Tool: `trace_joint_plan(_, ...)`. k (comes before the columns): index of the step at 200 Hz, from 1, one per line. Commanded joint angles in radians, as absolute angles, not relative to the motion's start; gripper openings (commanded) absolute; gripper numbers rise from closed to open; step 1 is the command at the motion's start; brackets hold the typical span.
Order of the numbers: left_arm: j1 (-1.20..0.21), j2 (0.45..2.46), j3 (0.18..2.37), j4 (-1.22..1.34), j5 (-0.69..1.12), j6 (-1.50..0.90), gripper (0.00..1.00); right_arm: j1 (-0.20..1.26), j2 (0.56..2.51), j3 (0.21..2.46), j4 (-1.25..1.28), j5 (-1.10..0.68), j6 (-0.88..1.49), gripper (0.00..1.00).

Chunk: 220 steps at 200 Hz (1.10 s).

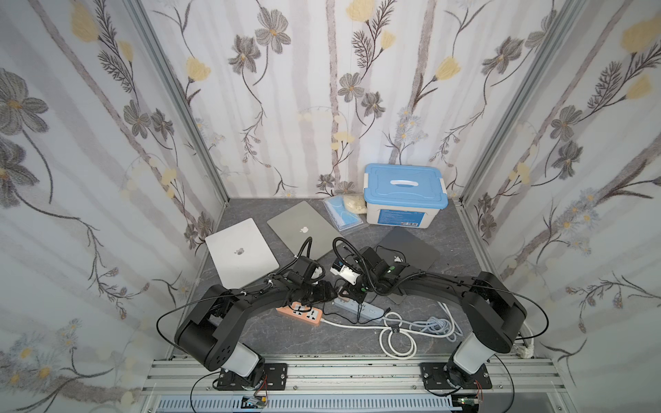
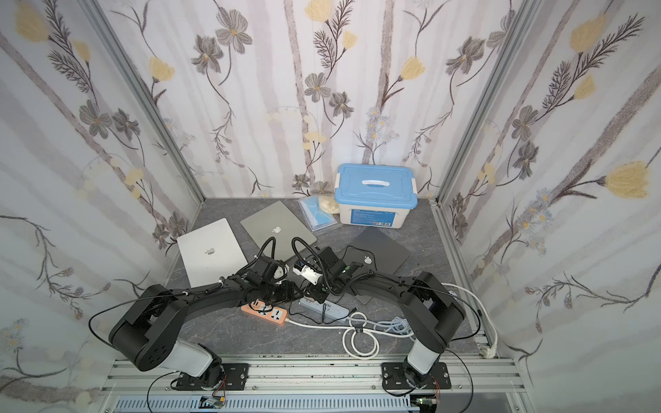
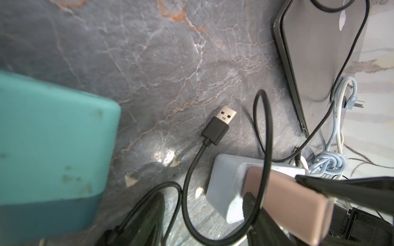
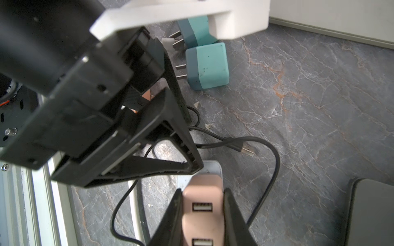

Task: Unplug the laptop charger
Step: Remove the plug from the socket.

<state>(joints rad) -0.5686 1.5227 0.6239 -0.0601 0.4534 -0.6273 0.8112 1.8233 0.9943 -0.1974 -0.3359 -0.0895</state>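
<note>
**Charger gripped, pull-out not yet shown**

At the bottom centre of the right wrist view, the right gripper [image 4: 203, 192] is clenched on the pink charger [image 4: 202, 223]. One black finger presses each long side, and the charger's two USB ports face the camera, both empty. The charger sits over the end of the grey-blue power strip [image 3: 219, 176], low and right of centre in the left wrist view. The joint between them is hidden, so I cannot tell whether its prongs are seated in the socket.

The black cable's USB plug [image 3: 221, 121] lies loose on the marble table [image 3: 170, 53] at mid-frame, in neither port (so that link looks already undone). The left gripper [image 1: 332, 292], just left of centre in a top view, has its fingers parted with nothing clamped between them. Two teal adapters [image 4: 207, 66] lie in the upper middle of the right wrist view, prongs bare.

My reading is that the grasp is made. What seems left is drawing the charger clear of the strip.
</note>
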Motion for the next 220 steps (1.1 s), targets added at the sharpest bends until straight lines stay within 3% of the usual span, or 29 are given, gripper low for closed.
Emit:
trace_joint_plan(1,-0.572,1.541,0.612,-0.209,0.376,-0.611,0.62,0.808,1.804,0.982,-0.181,-0.326,-0.072,0.11)
trace_joint_plan(220,-0.569,1.525,0.57,-0.198,0.363,-0.599,0.62,0.81,1.76,0.978,-0.132,-0.313,-0.041,0.11)
